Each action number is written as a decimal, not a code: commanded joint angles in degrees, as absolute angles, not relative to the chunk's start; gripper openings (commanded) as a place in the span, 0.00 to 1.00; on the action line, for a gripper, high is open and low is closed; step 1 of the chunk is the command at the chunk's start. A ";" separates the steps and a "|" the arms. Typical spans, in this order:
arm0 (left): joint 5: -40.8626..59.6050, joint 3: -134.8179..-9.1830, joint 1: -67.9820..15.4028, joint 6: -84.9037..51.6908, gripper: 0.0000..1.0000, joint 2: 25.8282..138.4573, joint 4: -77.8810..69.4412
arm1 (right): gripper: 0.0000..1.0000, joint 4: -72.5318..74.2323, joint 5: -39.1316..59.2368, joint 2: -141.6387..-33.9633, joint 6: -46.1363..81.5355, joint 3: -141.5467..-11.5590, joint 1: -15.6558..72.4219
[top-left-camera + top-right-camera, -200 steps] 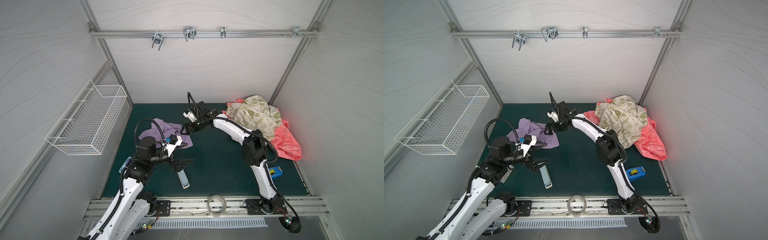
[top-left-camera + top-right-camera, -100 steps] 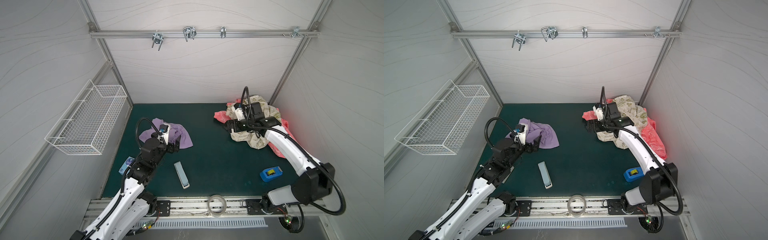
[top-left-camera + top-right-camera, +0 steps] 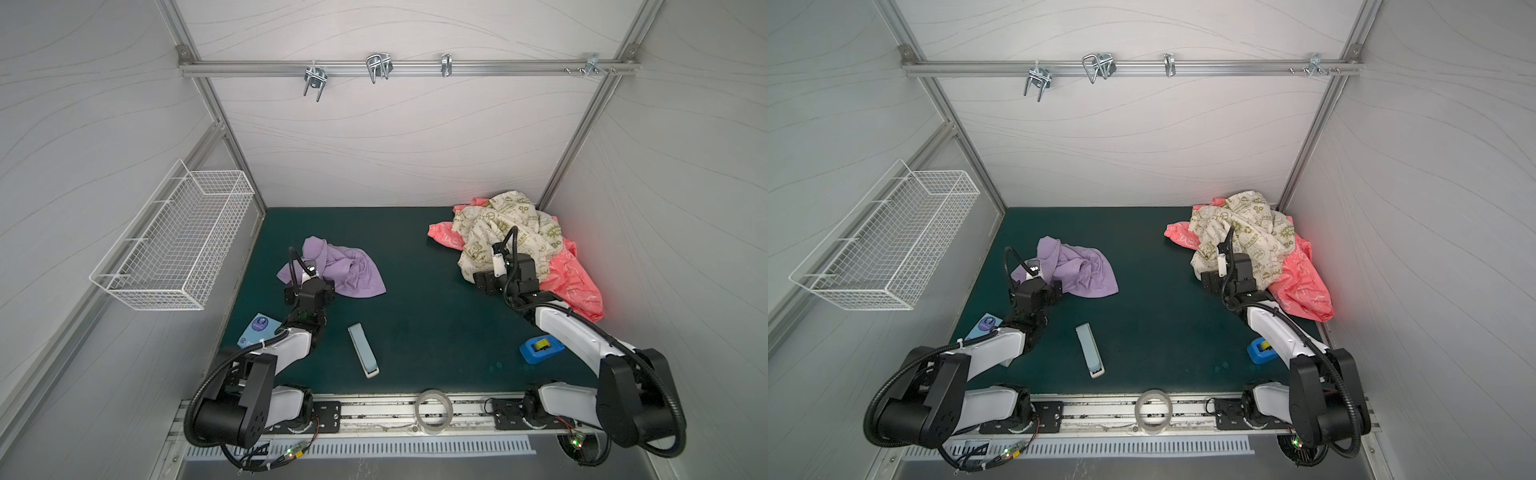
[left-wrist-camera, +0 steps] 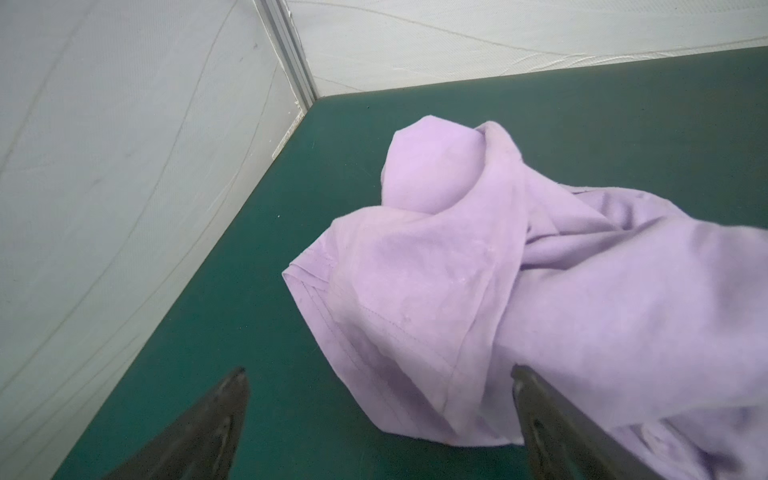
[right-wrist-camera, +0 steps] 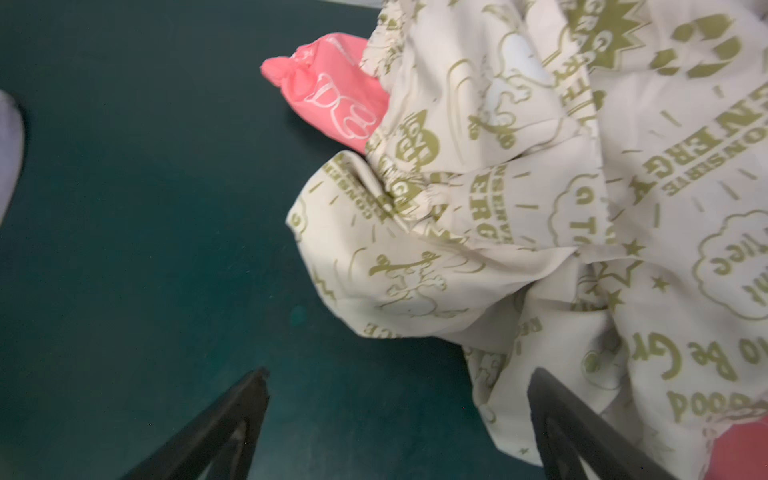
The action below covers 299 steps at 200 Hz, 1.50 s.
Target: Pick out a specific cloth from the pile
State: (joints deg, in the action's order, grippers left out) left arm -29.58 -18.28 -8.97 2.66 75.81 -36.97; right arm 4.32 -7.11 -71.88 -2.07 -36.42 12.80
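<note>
lying crumpled, the cloth [image 3: 353,272] runs left-right.

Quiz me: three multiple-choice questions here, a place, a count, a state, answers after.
1. Where does the lilac cloth lie? A: on the green mat, apart from the pile. B: in the wire basket. C: on the hooks.
2. How many cloths show in the pile? A: one. B: two. C: four.
3. The left gripper is: A: shut on the lilac cloth. B: open, gripping nothing. C: out of view.
Answers: 1 A, bare mat lies between them. 2 B, only cream cloth and coral cloth show. 3 B, the left wrist view shows its jaws apart.
</note>
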 commanded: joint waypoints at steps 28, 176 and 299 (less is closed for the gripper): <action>-28.37 -15.51 -8.10 3.03 0.99 87.86 -67.20 | 0.99 31.00 -5.30 -77.88 -1.00 -28.03 7.04; -4.89 -24.45 2.08 -2.43 0.99 89.12 -47.81 | 0.99 43.33 5.49 -90.33 -1.32 -26.63 3.81; -4.97 -24.35 2.11 -2.30 0.99 89.03 -47.99 | 0.99 43.42 5.49 -90.11 -1.25 -26.54 3.78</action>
